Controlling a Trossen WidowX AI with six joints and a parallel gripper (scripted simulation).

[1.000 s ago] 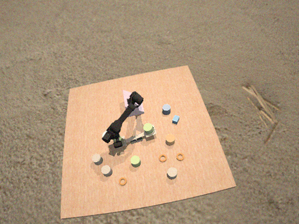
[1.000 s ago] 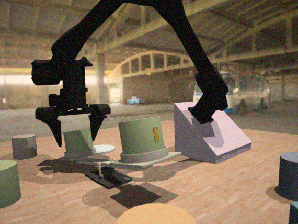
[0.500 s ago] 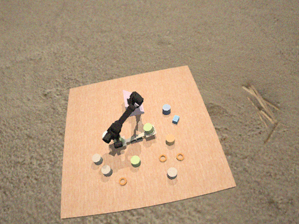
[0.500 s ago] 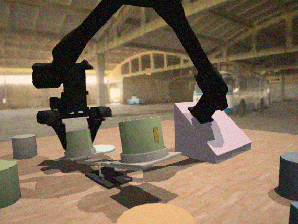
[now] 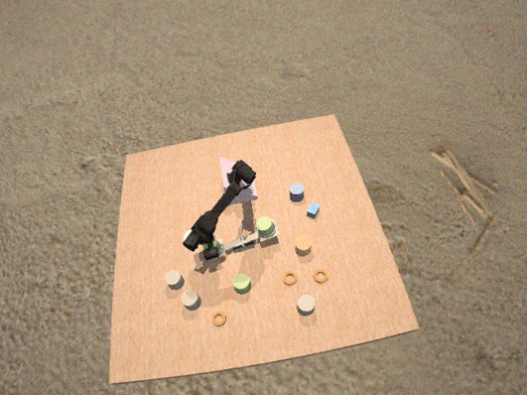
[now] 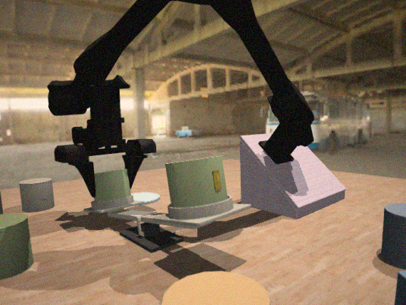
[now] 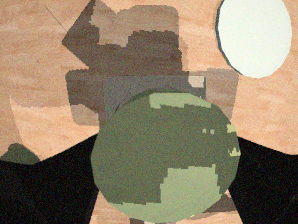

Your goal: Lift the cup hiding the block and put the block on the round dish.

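Two identical green cups stand on the ends of a small grey balance (image 5: 241,242) (image 6: 204,221). My gripper (image 5: 211,248) (image 6: 110,189) (image 7: 160,133) is shut on the far-left cup (image 6: 111,185) (image 7: 166,156), one finger on each side; the cup's rim is still down on its plate. The other cup (image 5: 265,225) (image 6: 196,185), which has a small yellow tag, stands untouched on the near end. The pale round dish (image 6: 146,197) (image 7: 254,30) lies flat just beside the gripped cup. The block is hidden.
A pink wedge (image 5: 241,194) (image 6: 295,185) holds the arm's base behind the balance. Loose cylinders stand around: green (image 5: 241,283) (image 6: 12,246), grey (image 6: 35,194), orange (image 5: 303,243) (image 6: 215,290), blue (image 5: 297,191) (image 6: 395,235). A blue cube (image 5: 313,209) and orange rings (image 5: 289,277) lie to the right.
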